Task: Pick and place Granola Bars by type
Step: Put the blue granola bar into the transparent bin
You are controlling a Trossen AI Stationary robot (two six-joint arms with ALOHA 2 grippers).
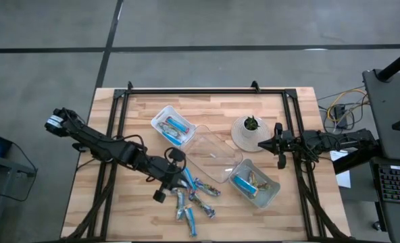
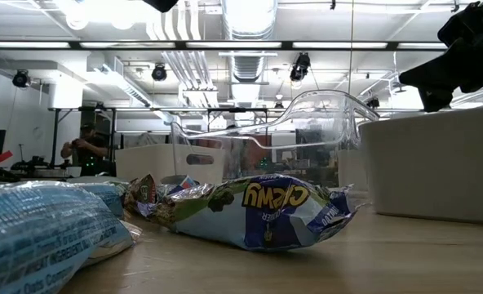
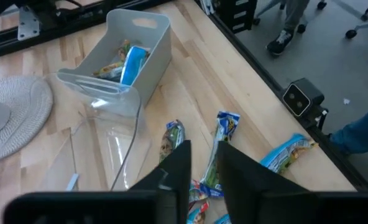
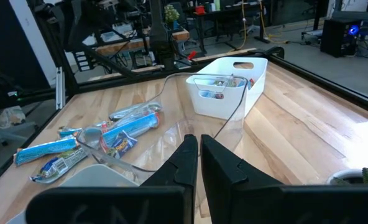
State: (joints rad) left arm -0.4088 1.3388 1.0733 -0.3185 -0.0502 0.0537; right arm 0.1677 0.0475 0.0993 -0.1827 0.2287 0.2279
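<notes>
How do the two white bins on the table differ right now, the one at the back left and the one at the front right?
The back-left bin sits beyond the clear tray, a short way behind the loose bars; the front-right bin sits nearer the front edge, beside the right arm. The back-left bin shows mostly blue wrappers; the front-right bin shows a blue bar and a greenish-tan one. Both are white, open-topped, tilted diagonally on the table and already hold bars.

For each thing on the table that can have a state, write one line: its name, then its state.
left gripper: open, over the loose bars
right gripper: shut, empty, beside the plant
loose granola bars: lying scattered
clear tray: empty
far white bin: holds bars
near white bin: holds bars
</notes>
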